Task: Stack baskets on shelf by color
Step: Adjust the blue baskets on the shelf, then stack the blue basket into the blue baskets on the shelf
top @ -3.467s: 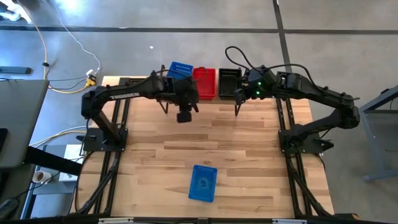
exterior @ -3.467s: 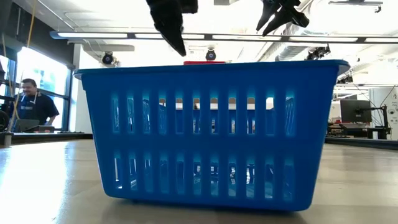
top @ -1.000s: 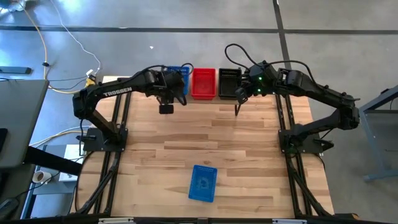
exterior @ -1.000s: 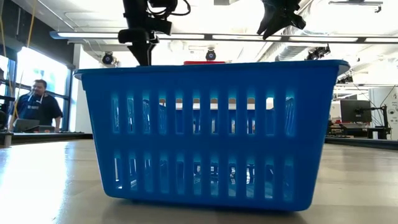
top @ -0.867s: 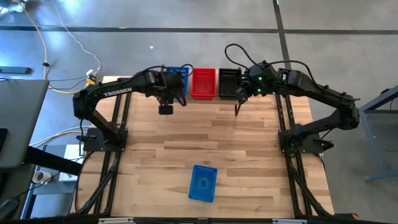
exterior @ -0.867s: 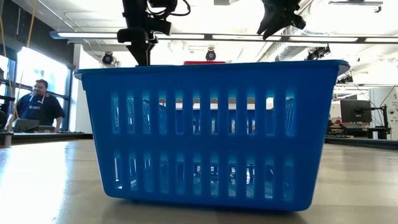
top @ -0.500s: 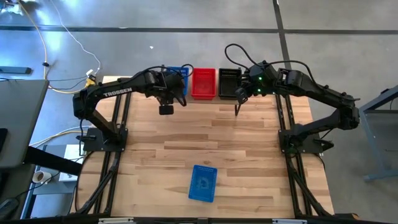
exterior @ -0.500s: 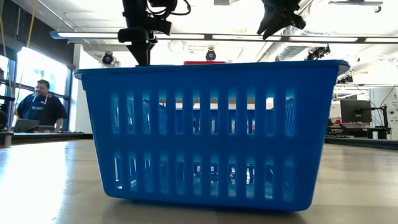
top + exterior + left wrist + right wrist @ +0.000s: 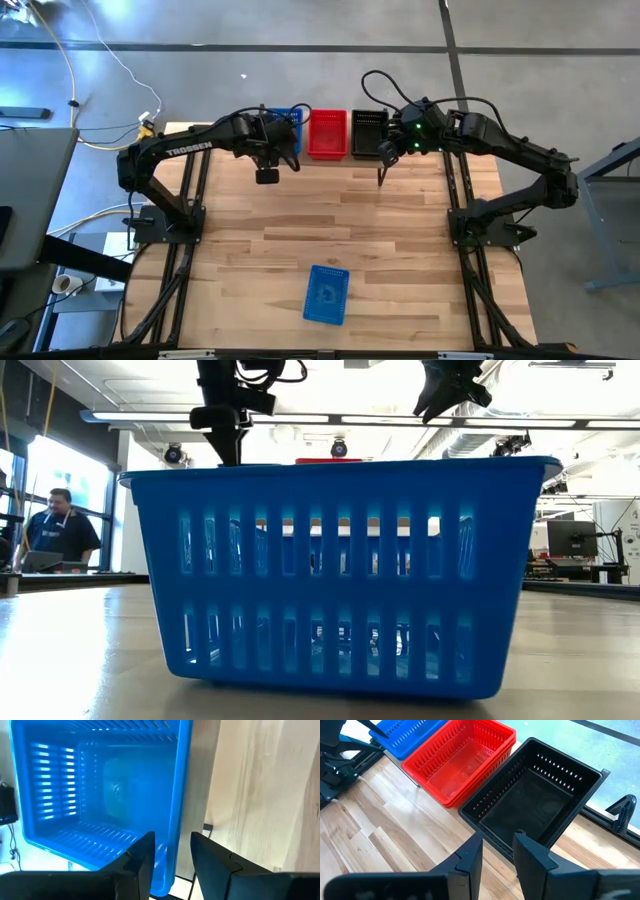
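Where slats perforate it, glossy rectangular blue basket (image 9: 338, 570) rests.

Person (image 9: 55, 525) beyond the table's far left; white cable (image 9: 95, 62) on the floor.

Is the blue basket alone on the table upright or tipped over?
Upright: the blue basket rests on its base, rim level; the high view looks into its open top.

Ceiling strip lights (image 9: 350, 420) blazed above the blue basket (image 9: 340, 570), washing the upper room almost white. A window (image 9: 60, 470) left of that basket glared too. The tabletop (image 9: 330, 225) was evenly lit, shadows faint. Beside the basket the background looked soft.
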